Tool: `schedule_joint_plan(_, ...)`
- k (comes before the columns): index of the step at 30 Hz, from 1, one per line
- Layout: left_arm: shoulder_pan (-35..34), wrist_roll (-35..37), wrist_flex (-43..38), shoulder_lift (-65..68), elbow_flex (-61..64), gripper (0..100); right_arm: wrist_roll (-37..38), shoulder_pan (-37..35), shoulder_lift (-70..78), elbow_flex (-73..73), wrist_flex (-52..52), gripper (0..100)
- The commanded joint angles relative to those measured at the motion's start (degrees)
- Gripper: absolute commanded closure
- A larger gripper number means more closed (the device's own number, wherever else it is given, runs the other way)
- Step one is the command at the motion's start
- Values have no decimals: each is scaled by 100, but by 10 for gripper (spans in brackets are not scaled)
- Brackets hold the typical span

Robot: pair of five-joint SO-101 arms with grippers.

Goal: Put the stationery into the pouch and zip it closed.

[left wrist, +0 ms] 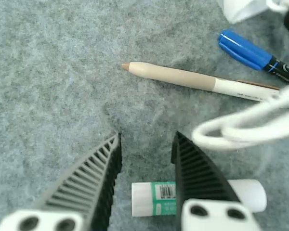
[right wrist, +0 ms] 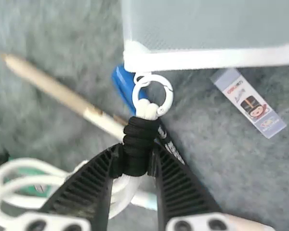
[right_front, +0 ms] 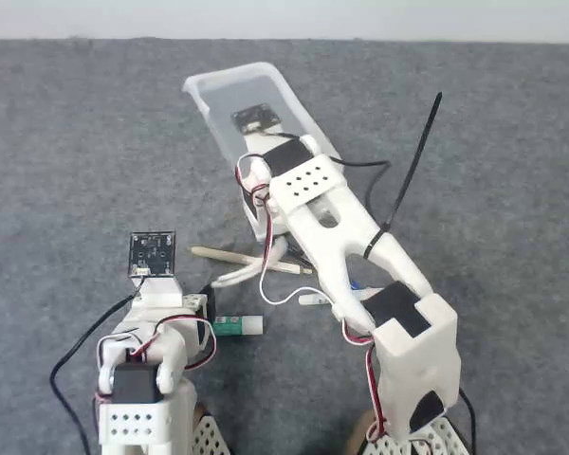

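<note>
Item: pouch (right_front: 251, 114), translucent, lying at the far side of the tabletop (right_front: 76, 142). Nothing shows through its walls. The views do not settle whether its mouth is open.

Fitting: pull ring (right wrist: 154, 91), white, at the pouch's near edge. A black cord (right wrist: 137, 139) is tied to it, and a white cord loop (right wrist: 19, 178) trails away over the tabletop.

Right claw (right wrist: 136, 149): closed tight on the black cord just below the ring, so it has the pouch by its zip pull.

Stationery, all outside the pouch:
- blue marker (right wrist: 121, 84), partly under the pouch's edge beside the ring
- beige pen (left wrist: 183, 77), lying flat near the marker
- small grey-blue block (right wrist: 248, 108), just off the pouch's edge on the other side of the ring
- glue stick (left wrist: 154, 198), white with a green band, nearest the left arm and apart from the rest
- white pen with a beige end, under the right arm

Left claw (left wrist: 147, 137): moderately open, empty, poised over bare tabletop. The glue stick lies crosswise beneath it, partly hidden behind one finger.

Step in hand: loading, judged at its start. One arm anchors the pouch while the other stands at the first pick.

Next move calls for: the left claw to settle squarely over the glue stick's barrel before closing on it, then a carry to the pouch mouth that stays clear of the white cord loop. Zipping can wait until all five pieces are inside.
</note>
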Motion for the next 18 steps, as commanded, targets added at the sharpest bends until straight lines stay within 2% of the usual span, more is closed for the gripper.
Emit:
schedule_joint_plan(1,-18,9,26,-88,-66,840,229,92,-541,-220,259,993)
schedule_joint_plan(10,-18,9,26,-88,-66,840,246,-31,-1560,967,-338,993)
schedule_joint_plan(18,-18,9,26,-88,-66,840,246,-31,-2914,2681,-1657,993)
